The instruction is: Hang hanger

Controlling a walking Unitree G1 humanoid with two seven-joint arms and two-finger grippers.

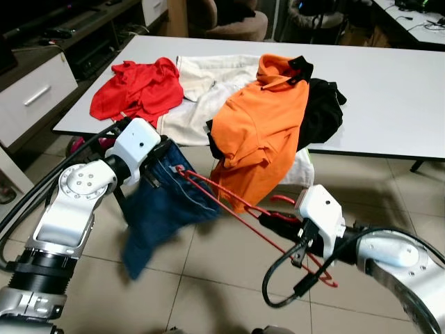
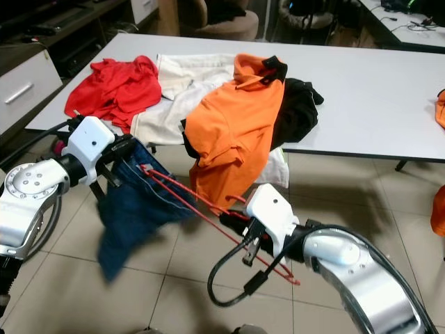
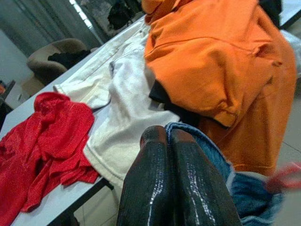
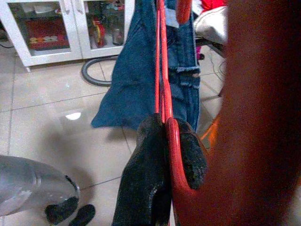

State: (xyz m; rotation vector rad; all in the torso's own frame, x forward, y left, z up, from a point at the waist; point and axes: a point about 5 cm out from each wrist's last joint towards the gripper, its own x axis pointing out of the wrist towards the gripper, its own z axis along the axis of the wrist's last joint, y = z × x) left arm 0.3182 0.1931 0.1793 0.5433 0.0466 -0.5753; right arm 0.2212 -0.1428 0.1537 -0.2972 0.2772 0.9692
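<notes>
A red hanger (image 1: 229, 205) spans between both arms above the tiled floor (image 1: 208, 264), in front of the worktop (image 1: 389, 90). The right tool (image 4: 165, 134) is clamped on its hook end. The left tool (image 3: 169, 141), fingers pressed together, pinches the blue jeans (image 1: 163, 209) at the hanger's tip. An orange shirt (image 1: 261, 132) hangs over the worktop's edge.

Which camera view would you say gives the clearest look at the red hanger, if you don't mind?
The left eye view: the red hanger runs whole from the jeans to the right gripper. The right wrist view shows the pinched part; the left wrist view, a blur.
</notes>
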